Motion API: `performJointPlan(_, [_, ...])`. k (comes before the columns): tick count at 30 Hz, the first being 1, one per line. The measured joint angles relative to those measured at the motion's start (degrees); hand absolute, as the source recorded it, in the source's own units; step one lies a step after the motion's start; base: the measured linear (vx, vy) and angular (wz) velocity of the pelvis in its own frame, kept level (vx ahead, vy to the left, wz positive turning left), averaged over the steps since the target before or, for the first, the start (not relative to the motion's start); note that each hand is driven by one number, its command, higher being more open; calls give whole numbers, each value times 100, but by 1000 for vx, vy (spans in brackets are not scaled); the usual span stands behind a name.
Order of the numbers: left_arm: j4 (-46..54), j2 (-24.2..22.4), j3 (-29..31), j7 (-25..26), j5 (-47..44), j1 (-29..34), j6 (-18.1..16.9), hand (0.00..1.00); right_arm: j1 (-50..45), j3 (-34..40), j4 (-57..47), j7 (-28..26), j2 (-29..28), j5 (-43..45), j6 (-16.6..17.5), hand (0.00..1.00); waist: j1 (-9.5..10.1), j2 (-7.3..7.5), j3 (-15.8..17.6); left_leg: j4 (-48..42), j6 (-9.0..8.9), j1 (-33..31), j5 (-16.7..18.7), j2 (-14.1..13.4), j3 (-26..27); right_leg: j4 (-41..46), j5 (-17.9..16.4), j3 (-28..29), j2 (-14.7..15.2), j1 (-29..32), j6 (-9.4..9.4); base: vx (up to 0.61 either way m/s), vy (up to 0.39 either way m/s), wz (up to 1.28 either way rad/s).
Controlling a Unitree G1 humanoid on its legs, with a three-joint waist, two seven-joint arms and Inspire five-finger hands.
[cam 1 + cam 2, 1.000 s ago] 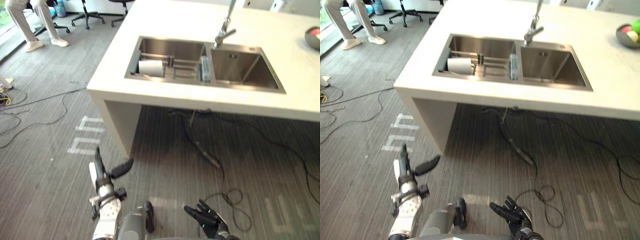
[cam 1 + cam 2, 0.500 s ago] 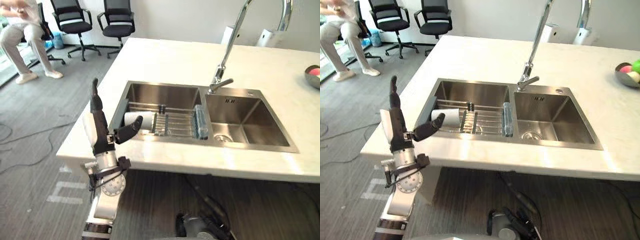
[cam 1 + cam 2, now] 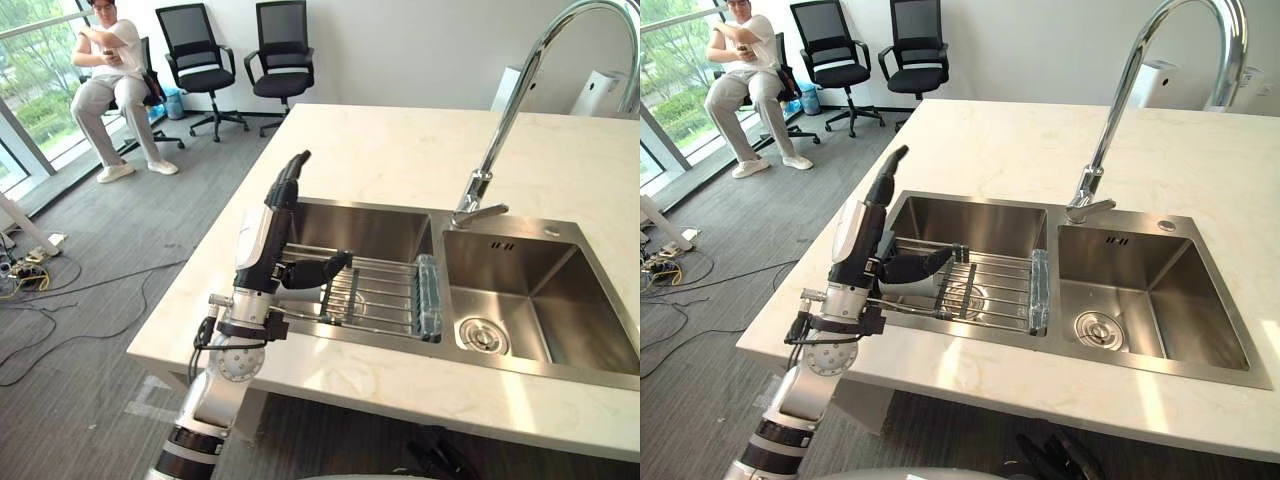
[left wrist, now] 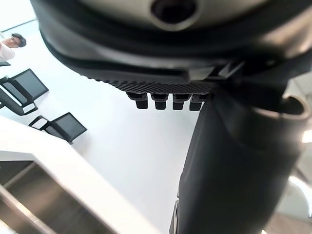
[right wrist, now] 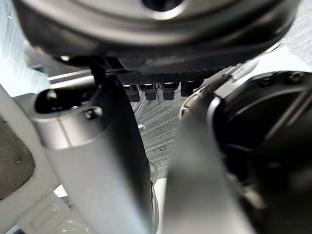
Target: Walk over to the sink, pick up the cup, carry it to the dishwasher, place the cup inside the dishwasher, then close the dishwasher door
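We stand at the pale stone-look bench point(image 3: 400, 150), and we judge the step in hand to be the reach for the cup. The cup has to come out of the left basin of the stainless steel double sink point(image 3: 370, 225) set into the bench. To do this well, we would bring the arm forward over the front rim and tip the palm down into the basin. We would keep thumb and fingers spread until they stand on either side of the cup's body, and only then close.

The chrome wire rack point(image 3: 385, 290) lies across that basin with the cup lying in its left end, so the fingers should come in at that end and not snag its bars. The lift should go straight up until it clears the rim.

The dark left hand point(image 3: 262, 245) is raised over the bench's front edge, its fingers straight and pointing up and its thumb splayed towards the basin. It holds nothing. The right hand point(image 5: 97, 29), seen from its own wrist, is open.

The small white cup point(image 3: 908, 288) sits low in the left basin at the rack's left end. It lies beyond and below the left thumb, which covers most of it, and it appears apart from the hand.
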State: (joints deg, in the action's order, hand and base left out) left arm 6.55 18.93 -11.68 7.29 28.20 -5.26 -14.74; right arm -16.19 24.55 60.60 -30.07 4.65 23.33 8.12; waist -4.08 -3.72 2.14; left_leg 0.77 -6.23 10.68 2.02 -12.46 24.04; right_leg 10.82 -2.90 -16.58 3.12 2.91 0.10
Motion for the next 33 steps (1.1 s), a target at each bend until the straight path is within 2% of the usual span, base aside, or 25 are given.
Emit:
performJointPlan(3, [-322, 710, -16, -1047, -56, -121, 2, 100, 12, -6, -49, -19, 18, -175, -92, 100, -38, -19, 11, 108, -49, -9, -20, 116, 21, -188, 219, 73, 60, 10, 66, -105, 75, -7])
performJointPlan(6, [-564, 1419, -19, -1839, -368, -168, 32, 100, 17, -33, -188, -18, 64, -326, -252, 100, -169, -34, 21, 105, -39, -48, -9, 215, 86, -402, 415, 163, 118, 4, 111, -117, 64, -12])
performJointPlan(10, [-734, 1796, -25, -2293, -676, -516, 165, 100, -15, -226, -383, 0, 198, -325, -493, 100, -179, -62, 38, 104, -50, -56, -20, 268, 187, -632, 571, 273, 119, -20, 121, -70, 21, -16])
performJointPlan(20, [-767, 1837, -25, -2330, -924, -1392, 634, 100, -13, -490, -550, 54, 365, -294, -788, 100, -387, -120, 70, 239, -78, 118, -34, 284, 252, -944, 732, 309, 47, -234, 153, 3, 0, -3])
performJointPlan(28, [-1416, 1835, -42, -2257, -1075, -1834, 824, 100, -32, -600, -739, 56, 409, -284, -1005, 100, -492, -104, 102, 287, -80, 191, -6, 335, 417, -1202, 894, 465, 15, -307, 170, -19, 6, -11])
performJointPlan(33, [-1889, 1840, -288, -2473, -1084, -1990, 1031, 100, -47, -709, -851, 52, 460, -292, -1065, 100, -547, -109, 142, 284, -96, 246, 14, 327, 530, -1222, 907, 568, -15, -308, 166, -33, -11, -10])
